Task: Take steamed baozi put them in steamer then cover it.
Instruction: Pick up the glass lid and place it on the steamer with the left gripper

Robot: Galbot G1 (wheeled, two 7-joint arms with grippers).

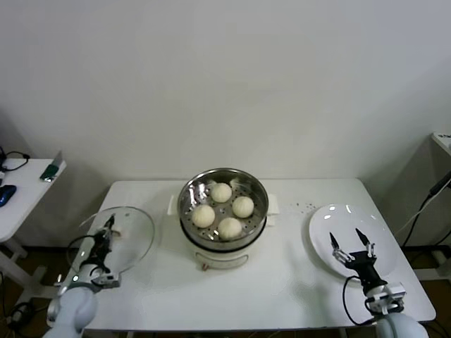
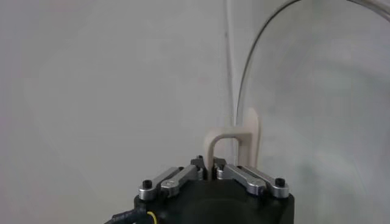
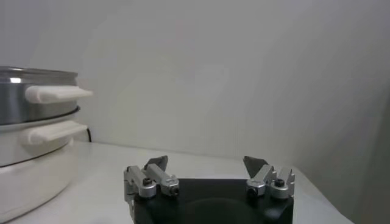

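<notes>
Several cream-white baozi [image 1: 223, 209] lie inside the shiny steel steamer [image 1: 256, 189] on its cream-white pot base at the table's middle. The clear glass cover [image 1: 137, 236] is at the table's left, tilted up. My left gripper [image 1: 109, 226] is shut on the cover's white handle [image 2: 234, 143]; the cover's metal rim [image 2: 259, 36] arcs beyond it in the left wrist view. My right gripper [image 1: 352, 243] is open and empty above the white plate [image 1: 331, 222] at the right. The steamer also shows in the right wrist view [image 3: 27, 97], far from that gripper [image 3: 206, 163].
A side table [image 1: 21, 190] with a dark mouse and a small green thing stands at the far left. The white table's front edge [image 1: 268, 325] runs near both arms. A wall lies behind.
</notes>
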